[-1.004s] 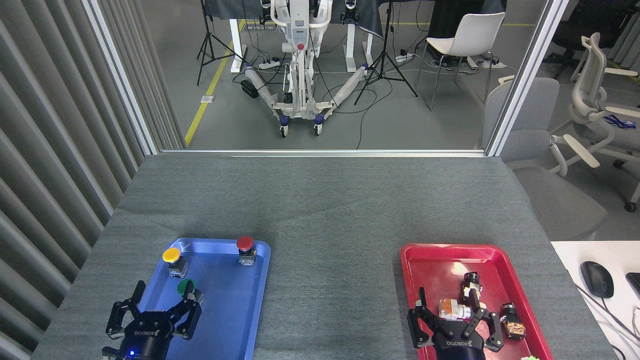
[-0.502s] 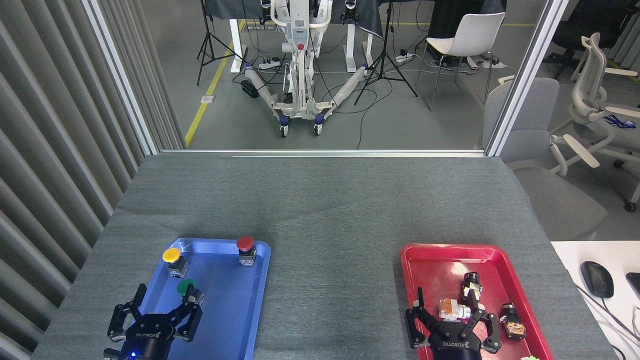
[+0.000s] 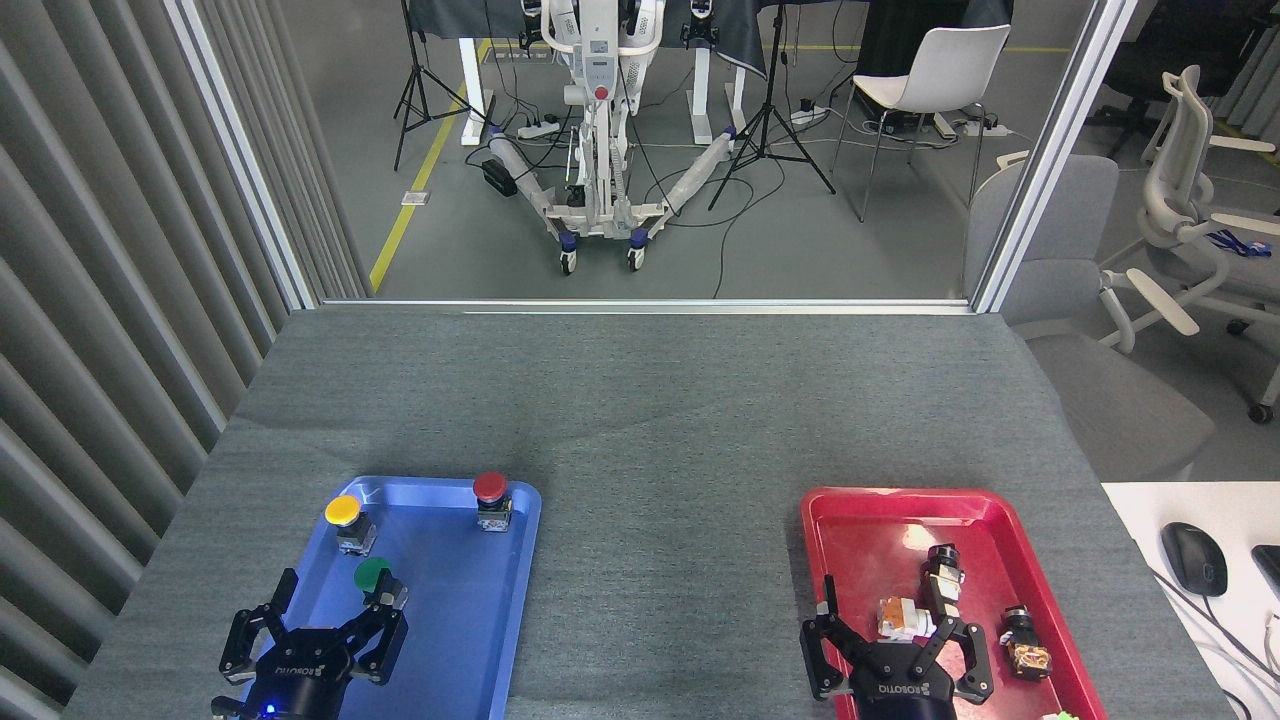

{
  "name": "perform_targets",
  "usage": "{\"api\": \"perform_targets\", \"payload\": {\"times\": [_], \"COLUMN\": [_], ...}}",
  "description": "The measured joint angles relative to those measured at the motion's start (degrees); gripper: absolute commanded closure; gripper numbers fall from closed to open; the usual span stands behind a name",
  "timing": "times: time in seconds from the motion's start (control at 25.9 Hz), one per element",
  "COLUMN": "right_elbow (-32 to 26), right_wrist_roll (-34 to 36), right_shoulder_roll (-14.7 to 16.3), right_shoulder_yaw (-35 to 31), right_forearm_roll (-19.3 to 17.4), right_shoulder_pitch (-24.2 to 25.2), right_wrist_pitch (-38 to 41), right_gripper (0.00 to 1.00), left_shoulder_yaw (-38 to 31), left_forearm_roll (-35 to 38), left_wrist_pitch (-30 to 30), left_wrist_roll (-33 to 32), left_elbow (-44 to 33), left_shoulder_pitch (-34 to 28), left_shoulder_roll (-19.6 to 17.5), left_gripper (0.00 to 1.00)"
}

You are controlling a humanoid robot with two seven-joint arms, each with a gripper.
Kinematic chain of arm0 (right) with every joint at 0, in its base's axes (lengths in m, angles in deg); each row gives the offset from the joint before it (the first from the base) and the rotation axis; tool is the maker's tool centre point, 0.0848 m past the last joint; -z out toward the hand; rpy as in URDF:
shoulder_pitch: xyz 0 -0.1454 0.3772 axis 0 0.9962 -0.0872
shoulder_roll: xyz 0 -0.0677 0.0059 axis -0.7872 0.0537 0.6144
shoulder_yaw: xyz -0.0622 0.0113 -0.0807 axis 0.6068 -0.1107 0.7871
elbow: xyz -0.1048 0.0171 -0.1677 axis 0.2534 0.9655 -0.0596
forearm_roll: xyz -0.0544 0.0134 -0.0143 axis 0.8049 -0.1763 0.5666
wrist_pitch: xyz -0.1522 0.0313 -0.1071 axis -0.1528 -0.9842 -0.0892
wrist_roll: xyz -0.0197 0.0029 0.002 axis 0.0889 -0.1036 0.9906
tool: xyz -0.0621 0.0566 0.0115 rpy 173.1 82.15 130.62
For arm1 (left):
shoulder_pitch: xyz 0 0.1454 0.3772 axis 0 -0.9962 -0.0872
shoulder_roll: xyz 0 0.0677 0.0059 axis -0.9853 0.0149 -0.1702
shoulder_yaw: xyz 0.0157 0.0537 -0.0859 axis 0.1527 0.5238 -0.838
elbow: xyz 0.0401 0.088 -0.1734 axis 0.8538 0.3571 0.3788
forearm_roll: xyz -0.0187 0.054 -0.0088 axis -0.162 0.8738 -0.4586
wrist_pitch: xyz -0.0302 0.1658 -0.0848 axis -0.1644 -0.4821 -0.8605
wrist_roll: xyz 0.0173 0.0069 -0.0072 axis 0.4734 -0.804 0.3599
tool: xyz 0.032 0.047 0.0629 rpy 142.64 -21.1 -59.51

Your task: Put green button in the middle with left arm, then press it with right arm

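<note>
The green button (image 3: 373,576) stands in the blue tray (image 3: 465,610), a little nearer than the yellow button (image 3: 343,512). My left gripper (image 3: 318,620), with its blue light glowing, hovers open at the tray's near end, just short of the green button and not touching it. My right gripper (image 3: 893,630) is open low over the red tray (image 3: 870,520), holding nothing. Between the trays lies the bare grey cloth of the middle (image 3: 670,580).
A red button (image 3: 490,490) stands at the blue tray's far right corner. Several small switch parts (image 3: 925,600) lie in the red tray. A white side table with a black mouse (image 3: 1195,558) sits at the right edge.
The right gripper has shifted slightly to the left; the left one has hardly moved. The buttons have not moved.
</note>
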Motion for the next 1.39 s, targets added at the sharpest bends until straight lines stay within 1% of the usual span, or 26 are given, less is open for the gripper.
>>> {"api": "perform_targets", "payload": {"times": [0.39,0.5,0.7,1.16,1.2,1.24,1.39], "right_elbow": [-0.11,-0.12,-0.12,-0.06,-0.07,-0.08,-0.07], "right_wrist_roll": [-0.43,-0.43,-0.61,-0.12,-0.05,0.0,0.07], "right_shoulder_roll": [0.27,0.17,0.24,0.28,0.23,0.11,0.01], "right_shoulder_yaw": [-0.24,-0.25,-0.25,0.29,0.54,0.75,1.08], "right_forearm_roll": [0.01,0.01,0.01,0.01,0.01,0.01,-0.01], "right_shoulder_pitch": [-0.22,-0.22,-0.22,-0.17,-0.17,-0.17,-0.21], "right_wrist_pitch": [1.82,1.95,2.68,3.34,3.34,3.34,2.97], "right_gripper": [0.0,0.0,0.0,0.0,0.0,0.0,0.0], "left_shoulder_yaw": [0.12,0.97,2.24,3.65,4.01,4.36,5.37], "left_forearm_roll": [-0.14,0.03,0.53,0.81,0.81,0.81,0.81], "left_wrist_pitch": [-0.15,1.59,5.43,7.97,7.97,8.05,8.11], "left_wrist_roll": [0.1,0.15,0.07,0.04,0.04,0.04,-0.12], "left_elbow": [1.23,1.96,7.13,17.37,17.97,18.57,19.89], "left_shoulder_pitch": [0.75,0.48,1.22,6.96,7.48,8.07,9.49], "left_shoulder_roll": [0.11,-0.32,-0.88,-2.06,-2.08,-2.11,-2.06], "left_gripper": [0.01,0.01,0.01,0.01,0.03,0.1,0.28]}}
